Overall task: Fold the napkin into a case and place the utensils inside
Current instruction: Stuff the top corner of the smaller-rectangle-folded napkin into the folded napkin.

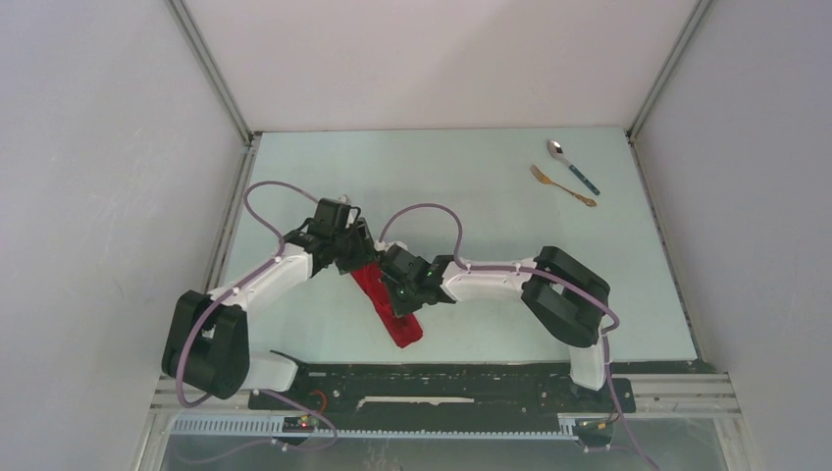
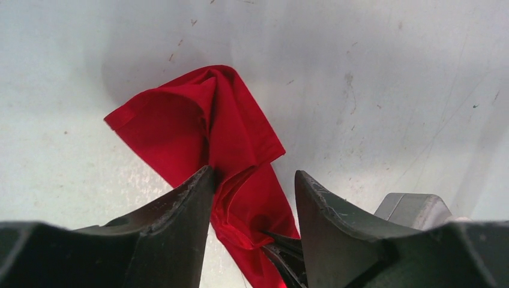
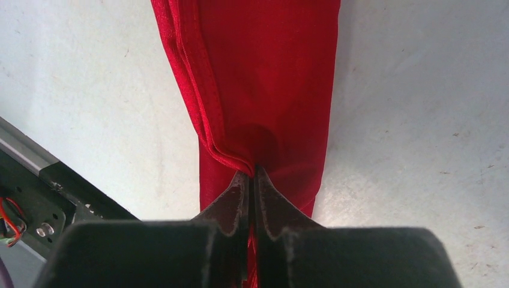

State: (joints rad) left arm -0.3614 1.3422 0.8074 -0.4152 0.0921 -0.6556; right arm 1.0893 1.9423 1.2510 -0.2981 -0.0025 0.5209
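The napkin (image 1: 390,306) lies as a narrow red strip slanting toward the table's near edge, between the two arms. Its far end (image 2: 180,126) is crumpled and partly unfolded. My right gripper (image 3: 253,171) is shut, pinching the layered edge of the napkin (image 3: 270,72) near the strip's middle. My left gripper (image 2: 253,177) stands open over the far end, its fingers on either side of the cloth and the left fingertip (image 2: 204,180) above it. The right gripper's fingers (image 2: 288,252) show between them. The spoon (image 1: 574,167) and fork (image 1: 562,186) lie far off at the back right.
White walls close in the table (image 1: 471,186) on three sides. A black and metal rail (image 1: 442,397) runs along the near edge, and part of it shows in the right wrist view (image 3: 36,204).
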